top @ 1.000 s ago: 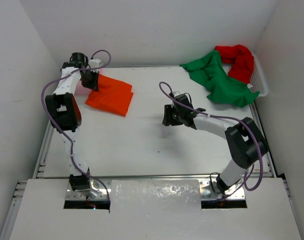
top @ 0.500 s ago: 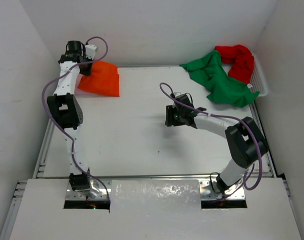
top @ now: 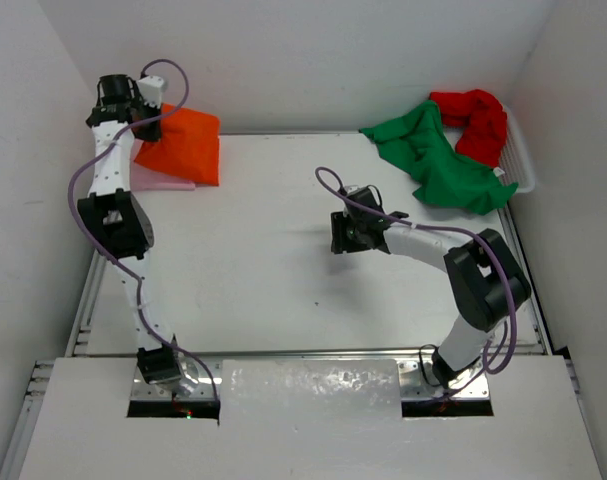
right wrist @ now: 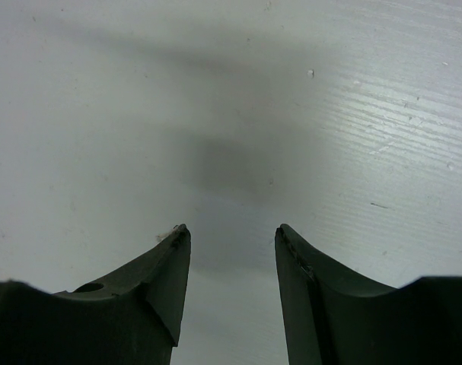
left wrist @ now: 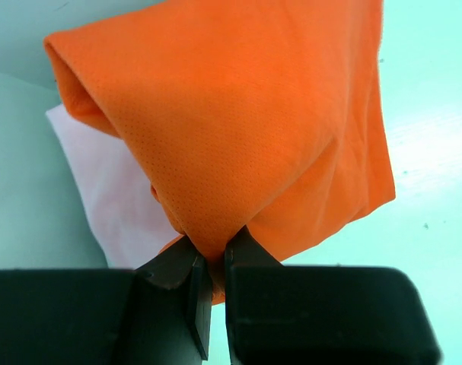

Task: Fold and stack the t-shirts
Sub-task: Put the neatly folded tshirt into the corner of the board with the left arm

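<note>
Orange t-shirt [left wrist: 238,129], folded, hangs from the left gripper [left wrist: 211,255], whose jaws are pinched tight on a bunched edge, at the far left corner of the surface [top: 283,280], just above the pink t-shirt [top: 168,183] lying there. To stack it well, lower it squarely over the pink one, edges matched, and release only once the cloth rests flat. The right gripper [right wrist: 232,236] hovers half open and empty mid-surface, while the green t-shirt [top: 433,160] and red t-shirt [top: 473,120] lie unfolded at the basket [top: 526,170], far right.
</note>
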`<action>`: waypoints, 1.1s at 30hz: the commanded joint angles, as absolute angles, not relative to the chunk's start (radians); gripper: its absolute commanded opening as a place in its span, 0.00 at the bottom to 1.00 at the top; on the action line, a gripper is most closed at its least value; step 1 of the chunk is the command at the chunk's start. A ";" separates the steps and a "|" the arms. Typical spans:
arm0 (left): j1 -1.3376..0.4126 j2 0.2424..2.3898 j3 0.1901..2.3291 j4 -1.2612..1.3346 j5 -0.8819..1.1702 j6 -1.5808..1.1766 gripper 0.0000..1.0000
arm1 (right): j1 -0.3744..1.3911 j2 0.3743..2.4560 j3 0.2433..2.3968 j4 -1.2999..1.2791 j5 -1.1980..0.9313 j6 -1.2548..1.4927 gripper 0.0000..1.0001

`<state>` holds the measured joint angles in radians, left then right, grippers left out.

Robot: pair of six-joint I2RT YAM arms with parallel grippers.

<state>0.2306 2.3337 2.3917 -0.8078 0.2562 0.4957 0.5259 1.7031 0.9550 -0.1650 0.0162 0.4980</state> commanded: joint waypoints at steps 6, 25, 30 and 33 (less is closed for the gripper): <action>0.331 2.335 2.464 -0.723 0.397 0.439 0.00 | 0.523 1.746 1.043 -0.187 0.015 0.469 0.47; 0.371 2.554 2.485 -0.480 0.206 0.482 0.00 | 0.523 1.830 1.134 -0.256 0.005 0.446 0.47; 0.373 2.560 2.474 -0.391 0.010 0.431 0.08 | 0.523 1.838 1.143 -0.264 0.005 0.446 0.47; 0.371 2.534 2.421 -0.371 -0.053 0.440 0.35 | 0.523 1.833 1.143 -0.262 0.005 0.443 0.47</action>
<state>0.3607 2.5855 2.4279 -0.4774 0.0750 0.4568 0.5259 1.8416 1.1042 -0.2653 0.0143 0.4610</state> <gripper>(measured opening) 0.318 0.469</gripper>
